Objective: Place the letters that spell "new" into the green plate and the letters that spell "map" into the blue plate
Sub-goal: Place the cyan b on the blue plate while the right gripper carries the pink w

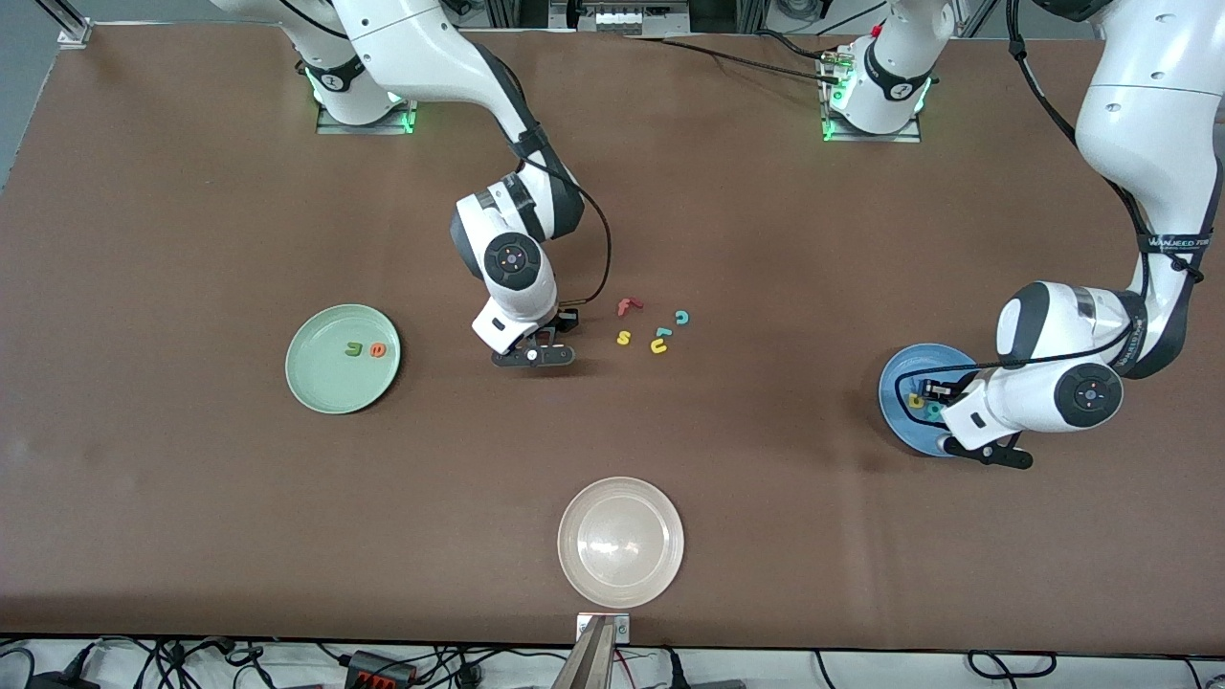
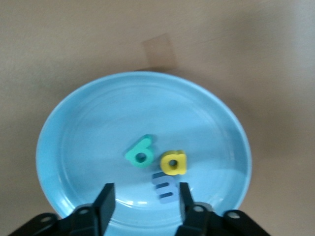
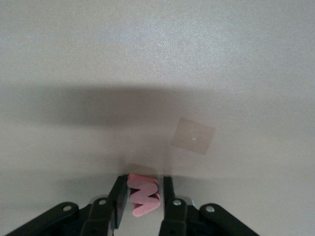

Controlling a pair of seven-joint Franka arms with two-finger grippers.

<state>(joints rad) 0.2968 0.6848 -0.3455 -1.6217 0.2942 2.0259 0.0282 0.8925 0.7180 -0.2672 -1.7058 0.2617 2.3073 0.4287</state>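
Right gripper (image 3: 142, 196) is closing around the pink "w" (image 3: 142, 199); left gripper (image 2: 142, 201) – fingers apart – over blue plate (image 2: 88, 128).

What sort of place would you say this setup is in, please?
Probably a robotics lab: two arms bolted to a brown table, cables along its edge, and foam letters being sorted into plates such as the blue plate and green plate.

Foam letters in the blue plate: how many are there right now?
3. In the blue plate, the teal p, the yellow a and the blue m lie close together, under the open left gripper. None looks hidden.
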